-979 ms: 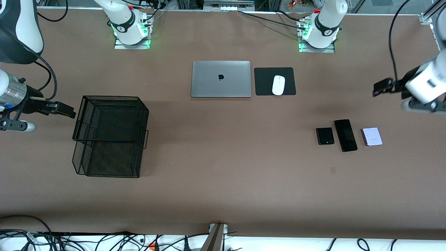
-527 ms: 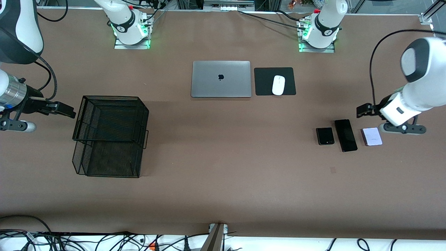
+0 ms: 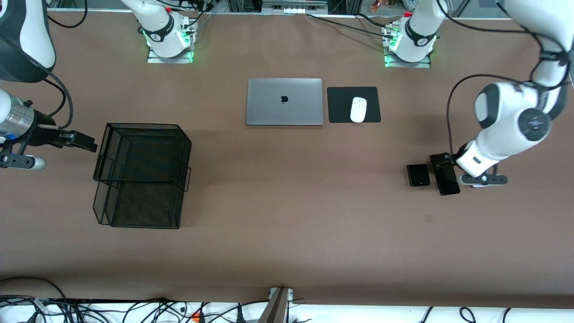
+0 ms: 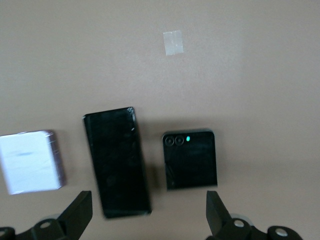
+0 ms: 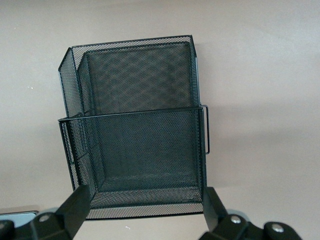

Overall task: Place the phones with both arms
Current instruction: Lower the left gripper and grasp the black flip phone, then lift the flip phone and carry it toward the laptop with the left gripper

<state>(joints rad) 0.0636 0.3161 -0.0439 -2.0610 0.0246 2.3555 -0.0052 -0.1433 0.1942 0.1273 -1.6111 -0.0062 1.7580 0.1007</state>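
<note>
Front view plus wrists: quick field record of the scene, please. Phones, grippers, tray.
left gripper: open, over the long black phone
right gripper: open, waiting over the mesh tray
small black phone: flat on the table, beside the long one
lavender-white phone: flat, beside the long one, toward the left arm's end
phones held: none

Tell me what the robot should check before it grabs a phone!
1. Left gripper open: ok, fingers spread wide.
2. Left gripper over the phones: ok, over the long black phone.
3. Phones apart: ok; small black phone and pale phone lie beside it, not touching.
4. Any phone grasped: not ok, none yet.
5. Mesh basket ready: ok, right gripper open, waiting over it.
</note>
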